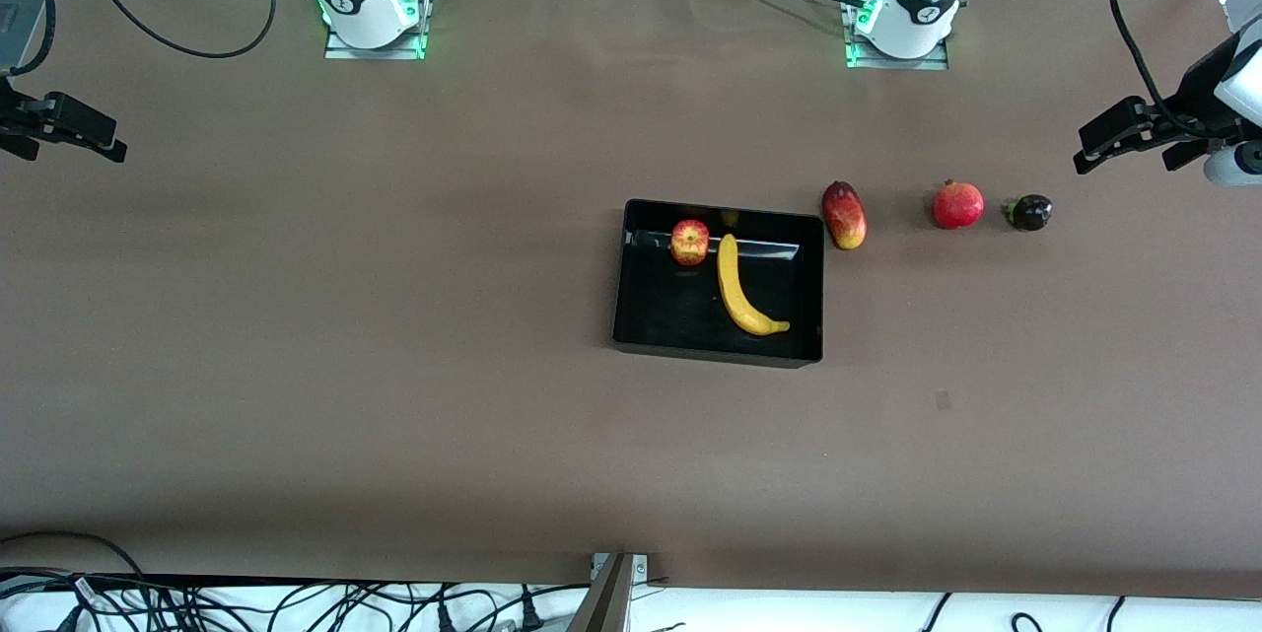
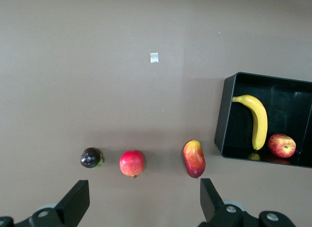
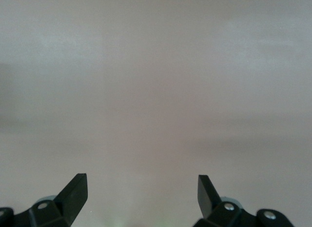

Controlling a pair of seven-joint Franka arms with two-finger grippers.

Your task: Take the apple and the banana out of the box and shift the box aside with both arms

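Box (image 2: 222, 117) partly cut off, frame edge.

yellow banana (image 1: 741, 289), glossy black box (image 1: 718, 348)

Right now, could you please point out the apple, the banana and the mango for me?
apple (image 1: 689, 242): front view, middle of its streaked top, inside the black bin.
banana (image 1: 733, 289): front view, middle of its curved body, inside the bin.
mango (image 2: 194, 158): left wrist view, middle of its red-yellow skin, on the table beside the bin.

Mango (image 1: 844, 215), pomegranate (image 1: 958, 205) and dark purple fruit (image 1: 1030, 212) lie in a row
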